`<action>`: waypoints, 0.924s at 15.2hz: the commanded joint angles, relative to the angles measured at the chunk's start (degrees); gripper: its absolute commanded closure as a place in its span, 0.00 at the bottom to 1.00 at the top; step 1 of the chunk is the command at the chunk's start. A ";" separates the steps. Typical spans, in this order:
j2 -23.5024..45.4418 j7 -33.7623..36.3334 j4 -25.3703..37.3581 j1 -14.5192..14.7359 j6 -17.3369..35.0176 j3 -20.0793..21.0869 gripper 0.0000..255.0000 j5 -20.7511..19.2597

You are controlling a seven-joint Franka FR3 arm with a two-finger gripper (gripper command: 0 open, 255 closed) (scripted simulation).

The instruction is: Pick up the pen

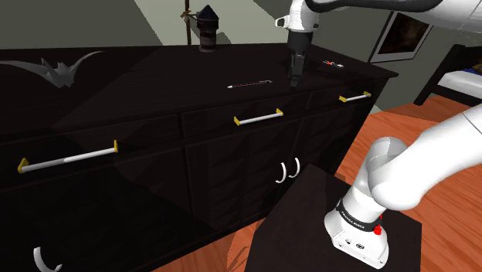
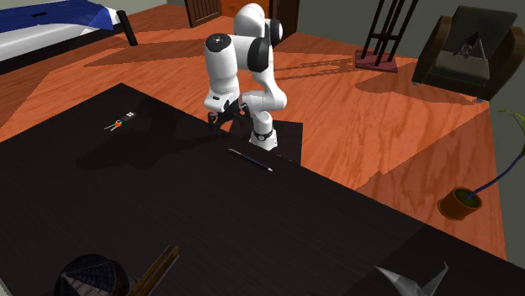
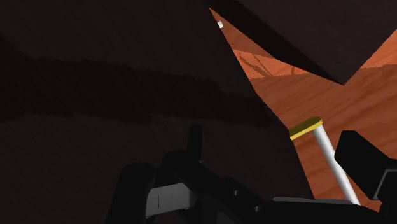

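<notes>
Judging from where you stand, nothing is done yet: the pen (image 1: 249, 83) lies untouched on the black bench (image 1: 139, 93), the jaws hang apart and empty near its end, and closing in, grasping and lifting remain.

The glossy white, round-linked arm (image 1: 402, 174) has dark joint seams. At the shoulder view's five o'clock a black collar with white lettering and a red spot (image 1: 360, 219) rings it. Its boxy all-black gripper (image 1: 296, 77) sits at one o'clock.
</notes>
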 commanded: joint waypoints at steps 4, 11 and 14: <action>10.76 -24.62 12.45 5.77 -1.00 -4.99 0.00 1.47; 12.75 -30.82 11.24 6.79 2.24 -5.76 0.00 2.14; 12.35 -30.69 8.86 6.73 4.24 -5.80 0.00 1.99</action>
